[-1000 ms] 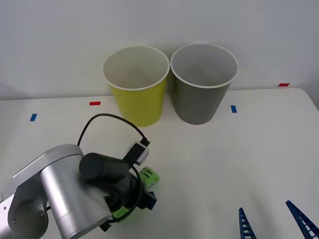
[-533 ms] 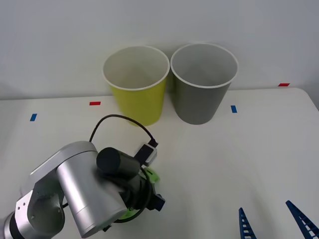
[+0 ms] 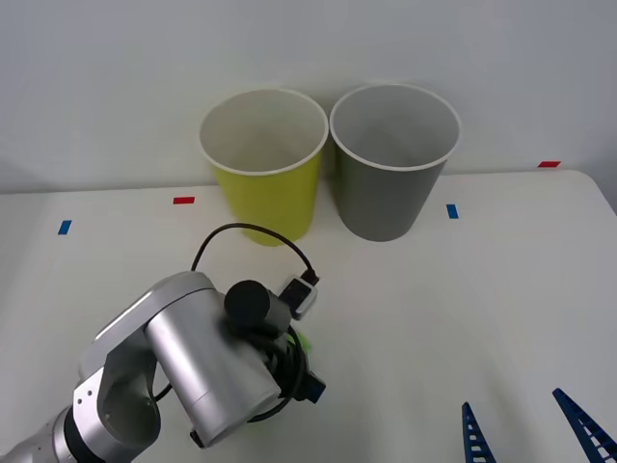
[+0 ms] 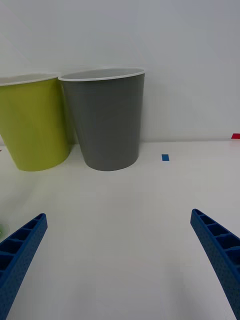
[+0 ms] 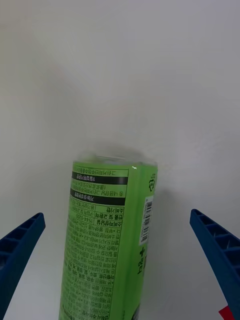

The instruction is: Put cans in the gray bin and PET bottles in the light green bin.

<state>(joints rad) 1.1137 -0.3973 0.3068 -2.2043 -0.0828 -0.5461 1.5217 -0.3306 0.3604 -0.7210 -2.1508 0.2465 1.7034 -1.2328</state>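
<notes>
Left wrist view: PET bottle [image 5: 110, 240] lengthwise between spread left tool [image 5: 120, 270] fingers.

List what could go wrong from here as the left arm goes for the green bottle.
1. The PET bottle lies on the table between the open fingers of the left gripper, touching neither; a one-sided contact might roll it away.
2. The light green bin and gray bin stand rim to rim, so a drop off-centre could land in the wrong one.
3. The right gripper waits open near the table's front edge, a possible obstacle.
</notes>
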